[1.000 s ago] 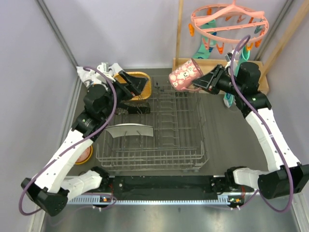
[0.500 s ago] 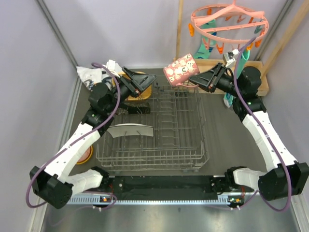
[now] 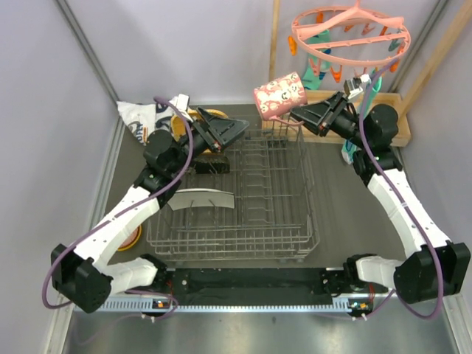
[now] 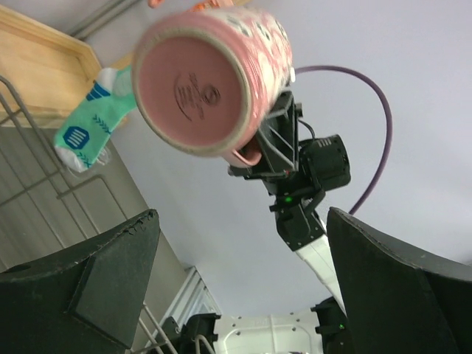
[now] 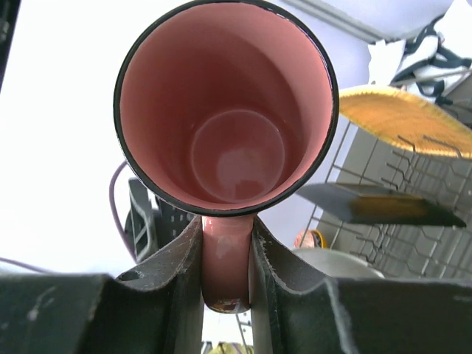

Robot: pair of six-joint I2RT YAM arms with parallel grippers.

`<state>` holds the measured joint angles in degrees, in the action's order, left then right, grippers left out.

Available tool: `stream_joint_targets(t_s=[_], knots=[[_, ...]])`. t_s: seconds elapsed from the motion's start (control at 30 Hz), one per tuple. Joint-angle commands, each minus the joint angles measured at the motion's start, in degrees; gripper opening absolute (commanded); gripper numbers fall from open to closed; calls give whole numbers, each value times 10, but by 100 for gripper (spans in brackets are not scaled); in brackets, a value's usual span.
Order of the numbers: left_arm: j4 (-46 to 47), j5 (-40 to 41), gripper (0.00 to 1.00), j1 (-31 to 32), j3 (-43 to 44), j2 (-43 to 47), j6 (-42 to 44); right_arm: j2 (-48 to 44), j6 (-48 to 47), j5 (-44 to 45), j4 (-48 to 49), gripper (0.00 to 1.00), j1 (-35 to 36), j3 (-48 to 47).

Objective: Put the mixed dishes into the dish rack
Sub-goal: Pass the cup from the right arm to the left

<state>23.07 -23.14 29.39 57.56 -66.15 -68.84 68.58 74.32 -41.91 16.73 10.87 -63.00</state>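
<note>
**Dish rack** (image 3: 284, 221): grey wire basket at mid-table. Partly loaded.

**Plates, three, in the rack's left half**
- Pale plate (image 3: 199, 199), standing between prongs.
- Yellow wooden plate (image 3: 193, 116), at the far-left corner, seemingly propped inside.
- Black floral plate (image 5: 376, 205), just nearer than the yellow one.

**Pink cup** (image 3: 279, 96): in the air above the rack's far edge, lying on its side with its base toward the left arm. Not yet racked, and I judge it the item in hand.

**Right gripper** (image 5: 226, 273): clamped on the cup's handle.

**Left gripper** (image 3: 237, 131): jaws spread wide and holding nothing, raised over the middle of the rack's far edge and facing the cup.

**Orange bowl** (image 3: 131, 237): on the table, left of the rack, outside it. Yet to be loaded.

**Glass, patterned bowl**: not made out.

**Progress**: roughly halfway, by my estimate.

**Surroundings**
- Walls: pale lilac panels on three sides.
- Table (image 3: 346, 221): dark grey and matte.
- Pink peg hanger (image 3: 350, 33), overhead at far right.
- Wooden tray (image 3: 391, 103), far-right corner.
- White printed cloth (image 3: 140, 118), far left.
- Teal sock (image 4: 92, 129), beside the tray.
</note>
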Motion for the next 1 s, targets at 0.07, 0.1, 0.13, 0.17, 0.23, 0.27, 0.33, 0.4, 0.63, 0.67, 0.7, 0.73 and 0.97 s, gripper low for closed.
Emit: stream_joint_targets(t_s=[0.07,0.1,0.13,0.17,0.23,0.27,0.33,0.4,0.63,0.67,0.7,0.73,0.97], knots=[[20,12,99,54,26,-7,30,6,-1,50,88,0,45,-57],[21,20,99,59,26,-12,30,6,-3,53,88,0,49,-59],[28,24,99,66,26,-15,30,6,-3,54,88,0,51,-59],[32,26,99,67,26,-17,28,6,-1,57,93,0,53,-58],[40,33,99,78,28,-27,27,5,6,59,101,0,59,-53],[43,36,99,81,34,-31,28,4,9,60,105,0,61,-49],[49,37,99,89,46,-44,29,0,19,64,120,0,64,-41],[55,41,98,93,48,-54,29,-5,27,64,129,0,64,-38],[60,60,90,94,56,-71,40,-16,45,62,138,0,70,-33],[61,63,87,94,60,-76,41,-16,51,62,143,0,71,-27],[62,64,86,94,63,-80,45,-17,55,63,148,0,75,-24],[64,64,85,94,70,-85,46,-18,59,63,160,0,79,-20],[98,78,81,94,83,-113,44,-36,69,72,166,0,90,7]])
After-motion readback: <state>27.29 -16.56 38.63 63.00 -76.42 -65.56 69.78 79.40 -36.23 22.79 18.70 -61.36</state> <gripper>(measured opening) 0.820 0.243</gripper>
